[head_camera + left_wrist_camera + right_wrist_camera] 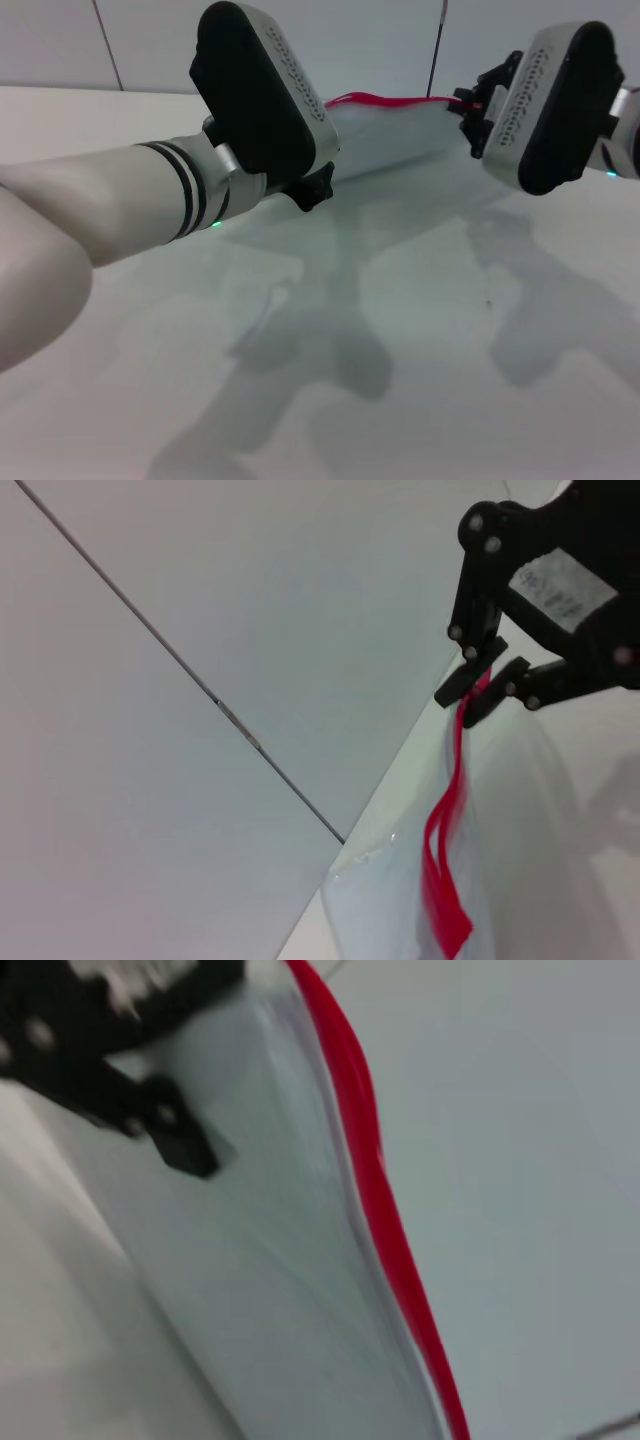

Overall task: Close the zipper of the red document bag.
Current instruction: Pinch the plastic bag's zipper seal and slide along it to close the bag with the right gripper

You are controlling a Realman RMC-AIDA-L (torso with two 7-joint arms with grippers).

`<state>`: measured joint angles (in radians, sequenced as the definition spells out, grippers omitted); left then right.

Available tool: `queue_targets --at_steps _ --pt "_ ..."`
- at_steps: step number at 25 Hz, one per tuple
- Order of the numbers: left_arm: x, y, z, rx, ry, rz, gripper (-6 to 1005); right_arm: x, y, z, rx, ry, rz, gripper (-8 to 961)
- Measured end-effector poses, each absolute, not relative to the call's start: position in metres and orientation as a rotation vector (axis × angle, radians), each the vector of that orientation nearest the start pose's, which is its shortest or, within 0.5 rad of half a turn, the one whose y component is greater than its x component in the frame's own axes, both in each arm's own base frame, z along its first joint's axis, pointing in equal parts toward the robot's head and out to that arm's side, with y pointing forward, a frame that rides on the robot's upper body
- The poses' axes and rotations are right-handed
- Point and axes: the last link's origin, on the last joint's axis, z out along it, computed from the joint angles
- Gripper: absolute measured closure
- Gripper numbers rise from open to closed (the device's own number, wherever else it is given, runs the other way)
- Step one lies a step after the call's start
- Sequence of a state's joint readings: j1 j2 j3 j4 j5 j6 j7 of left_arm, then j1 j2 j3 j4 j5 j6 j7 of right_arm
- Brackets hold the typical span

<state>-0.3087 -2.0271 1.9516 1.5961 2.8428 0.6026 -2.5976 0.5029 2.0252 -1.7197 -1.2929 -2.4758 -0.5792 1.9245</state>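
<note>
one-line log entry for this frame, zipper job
task: close zipper | right gripper: shut on zipper end | left gripper: at red document bag near side | zipper: strips parted, not closed

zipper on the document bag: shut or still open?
Partly open, it seems: in the left wrist view the zipper splits into two red strips; they merge by the right gripper.

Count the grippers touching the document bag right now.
2. The right gripper pinches the zipper at one end of the red document bag. The left gripper holds the bag's other end; its contact is partly hidden in the head view.
</note>
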Motion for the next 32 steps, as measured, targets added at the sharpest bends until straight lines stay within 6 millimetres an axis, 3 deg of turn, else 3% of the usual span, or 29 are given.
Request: queue_targets --at_steps 14,32 --pt "-0.118 0.335 -0.019 -2.258 0.007 0.023 943 0.182 0.437 0.009 -2.16 -0.188 -0.252 879" --pt "-0.129 0.321 -0.001 -2.219 -0.021 0.036 943 0.209 0.439 0.03 -2.101 -0.084 -0.268 828"
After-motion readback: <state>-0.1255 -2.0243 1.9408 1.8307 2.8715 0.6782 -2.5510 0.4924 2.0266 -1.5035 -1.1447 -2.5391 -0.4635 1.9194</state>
